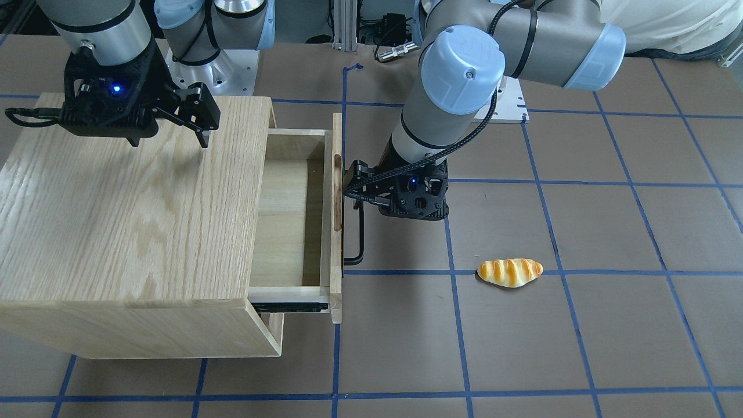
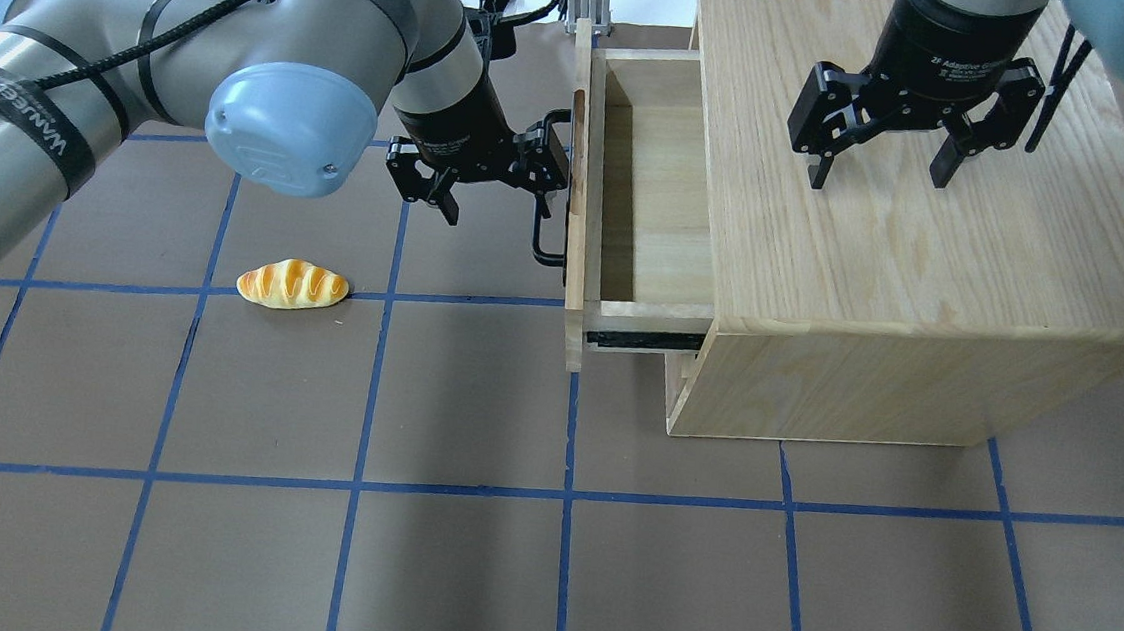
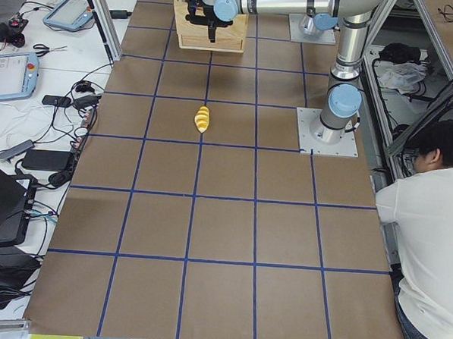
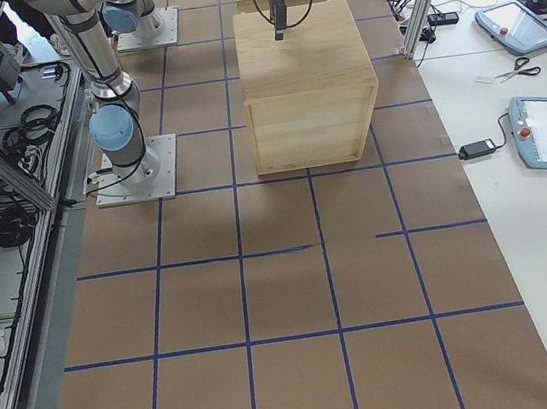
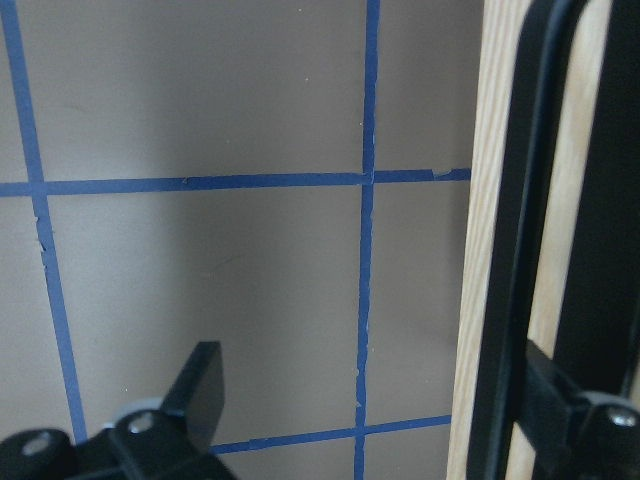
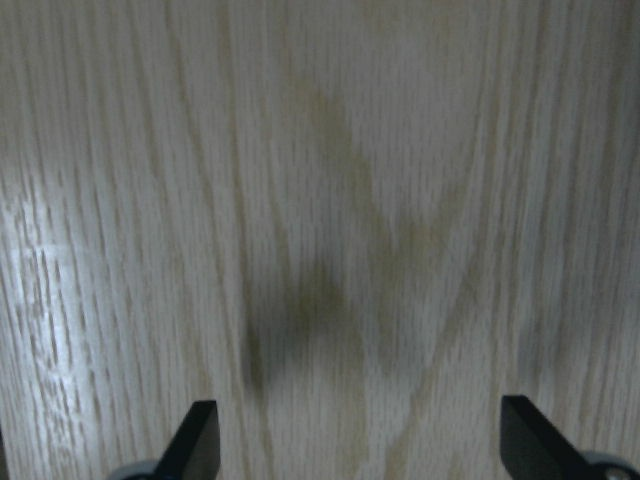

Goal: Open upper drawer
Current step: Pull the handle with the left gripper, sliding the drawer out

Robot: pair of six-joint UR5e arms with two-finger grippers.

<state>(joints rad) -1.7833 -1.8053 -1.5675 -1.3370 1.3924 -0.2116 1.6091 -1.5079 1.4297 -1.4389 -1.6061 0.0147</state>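
Judged as late in the pull: upper drawer [image 2: 665,223] drawn well out of the oak cabinet [image 2: 927,264], its front panel right against the hooked side of the left gripper [image 2: 497,185]. Spread wide there, not pinching: one finger apparently tucked between front panel and black bar handle [image 1: 361,232], the other out over bare table [image 2: 453,548] on the side away from the drawer. Hooking rather than clamping, by the look of it. Next, probably only a short further draw straight away from the cabinet, keeping the hooked finger square to the bar so as not to slip off it, then backing clear of the handle. No telling from here how much slide travel remains. Inside the drawer, just beyond the hooked finger: bare pale wood, nothing stored. On the left gripper's side away from the cabinet, well apart on the table: a bread roll [image 2: 292,284], outside any container. Over the cabinet top, the right gripper [image 2: 879,178]: likewise spread, holding nothing, close above the wood, contact impossible to judge.
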